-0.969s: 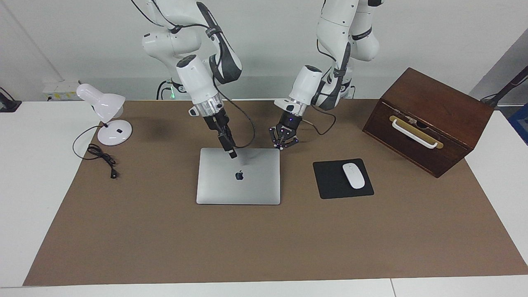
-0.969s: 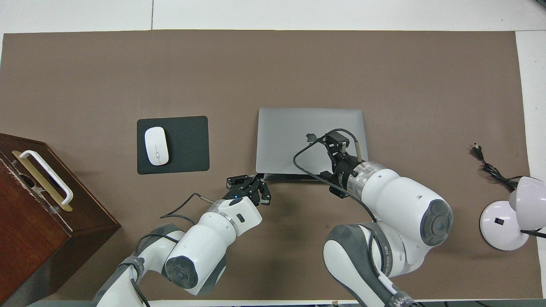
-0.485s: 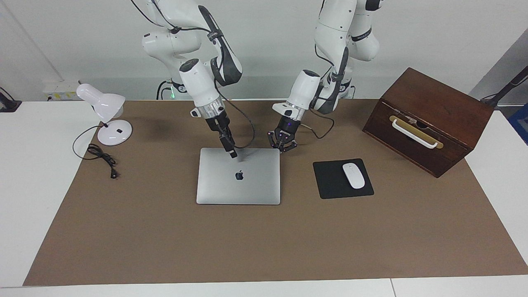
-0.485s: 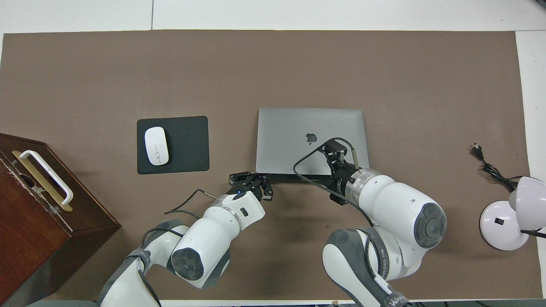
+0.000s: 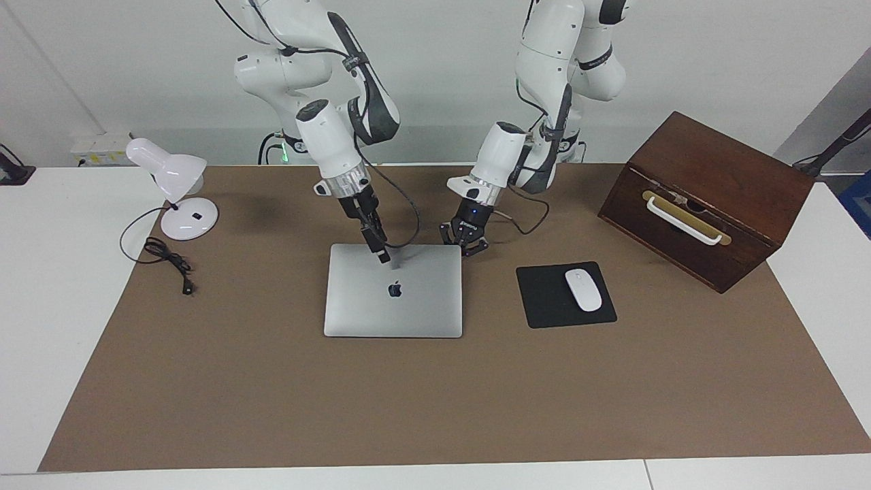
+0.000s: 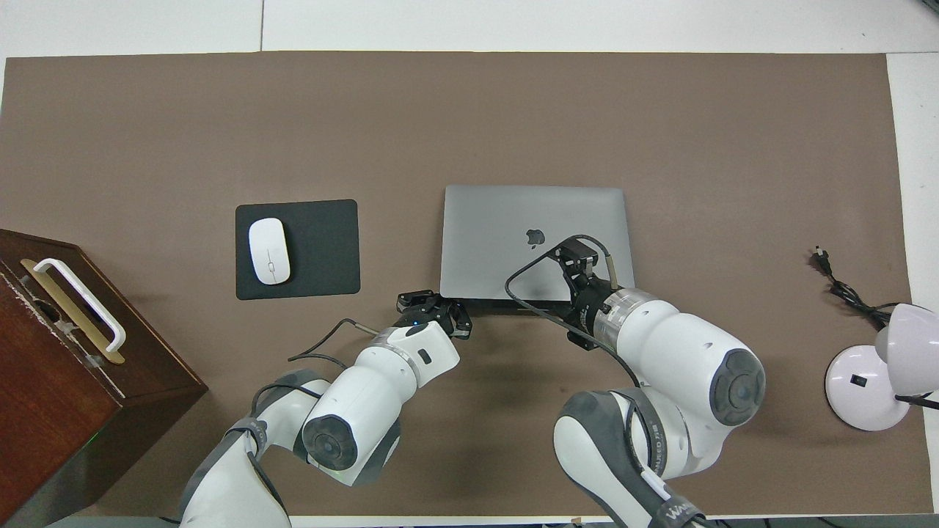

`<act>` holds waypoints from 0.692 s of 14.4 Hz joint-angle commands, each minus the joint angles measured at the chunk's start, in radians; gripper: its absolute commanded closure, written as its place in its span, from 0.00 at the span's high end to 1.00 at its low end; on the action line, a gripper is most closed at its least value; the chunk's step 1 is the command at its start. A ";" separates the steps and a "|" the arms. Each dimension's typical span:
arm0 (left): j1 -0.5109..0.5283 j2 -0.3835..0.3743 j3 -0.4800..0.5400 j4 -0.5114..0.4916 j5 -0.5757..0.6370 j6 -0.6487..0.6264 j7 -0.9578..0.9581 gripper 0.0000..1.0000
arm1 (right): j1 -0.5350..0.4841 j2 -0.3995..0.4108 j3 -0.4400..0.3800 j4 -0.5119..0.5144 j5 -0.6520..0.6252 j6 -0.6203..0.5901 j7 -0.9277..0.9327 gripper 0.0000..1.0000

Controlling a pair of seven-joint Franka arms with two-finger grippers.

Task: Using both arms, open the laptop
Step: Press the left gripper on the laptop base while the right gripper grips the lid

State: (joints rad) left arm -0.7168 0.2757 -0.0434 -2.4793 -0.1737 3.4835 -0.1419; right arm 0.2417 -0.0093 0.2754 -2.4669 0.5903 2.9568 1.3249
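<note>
The laptop (image 5: 408, 306) lies closed on the brown mat, its lid with the dark logo facing up; from above the laptop (image 6: 499, 220) sits mid-table. My right gripper (image 5: 384, 257) is open and its tip is above the lid near the edge closest to the robots. In the overhead view the right gripper (image 6: 574, 257) hangs over that same part of the lid. My left gripper (image 5: 467, 250) is shut, links splayed, low at the laptop's corner nearest the robots toward the left arm's end. From above, the left gripper (image 6: 434, 302) sits right at that corner.
A black mouse pad (image 5: 544, 309) with a white mouse (image 5: 583, 290) lies beside the laptop toward the left arm's end. A wooden box (image 5: 708, 197) with a white handle stands past it. A white desk lamp (image 5: 178, 194) and its cable (image 5: 167, 262) sit at the right arm's end.
The left gripper has dropped and closed in on the laptop's near corner. The right arm has leaned in, its tip lower but still above the lid. The laptop has not moved.
</note>
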 commanded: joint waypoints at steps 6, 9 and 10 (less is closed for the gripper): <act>0.003 0.033 0.010 0.019 -0.003 0.022 0.051 0.00 | -0.007 0.032 0.015 0.002 0.025 0.053 -0.026 1.00; 0.002 0.033 0.010 0.019 -0.003 0.022 0.053 0.00 | -0.007 0.035 0.015 0.003 0.025 0.054 -0.030 1.00; 0.002 0.033 0.010 0.019 -0.003 0.022 0.054 0.00 | -0.012 0.045 0.015 0.017 0.025 0.053 -0.045 1.00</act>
State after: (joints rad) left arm -0.7156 0.2764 -0.0382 -2.4789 -0.1736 3.4839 -0.1106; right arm 0.2419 0.0159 0.2758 -2.4662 0.5903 2.9791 1.3213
